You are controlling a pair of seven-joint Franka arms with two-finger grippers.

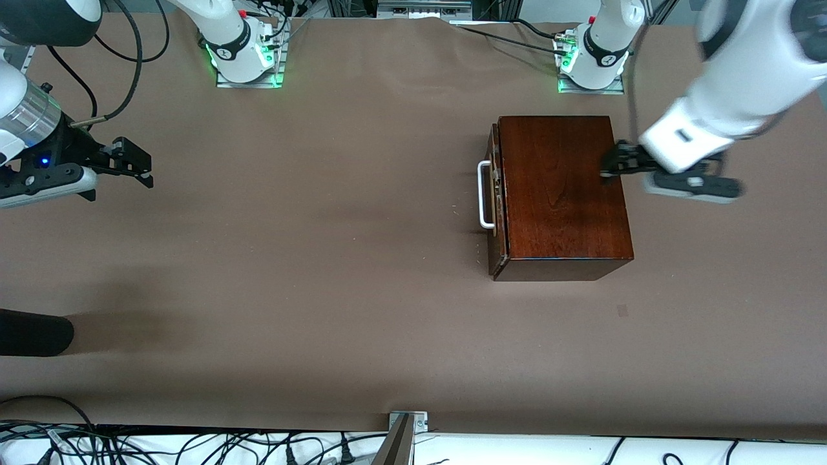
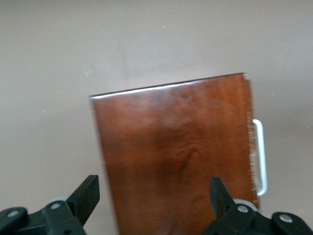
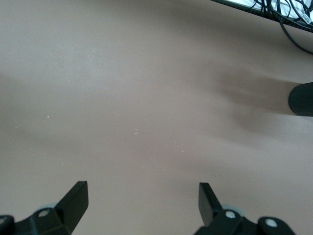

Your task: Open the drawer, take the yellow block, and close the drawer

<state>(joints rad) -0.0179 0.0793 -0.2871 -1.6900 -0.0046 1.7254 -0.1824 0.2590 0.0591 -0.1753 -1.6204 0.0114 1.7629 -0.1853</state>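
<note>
Overhead, the left tool (image 1: 610, 166) hangs wide open above the shut drawer's (image 1: 496, 200) box (image 1: 562, 187).

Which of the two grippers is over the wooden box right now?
The left gripper, jaws open, hangs over the box at the edge away from its handle. The right gripper waits open over bare table.

The left gripper (image 1: 612, 165) hangs with its fingers (image 2: 88, 193) spread wide at the end of a bent left arm, while the right gripper (image 1: 139, 169) waits aloft at the right arm's end, its fingers (image 3: 76, 196) equally wide apart.
</note>
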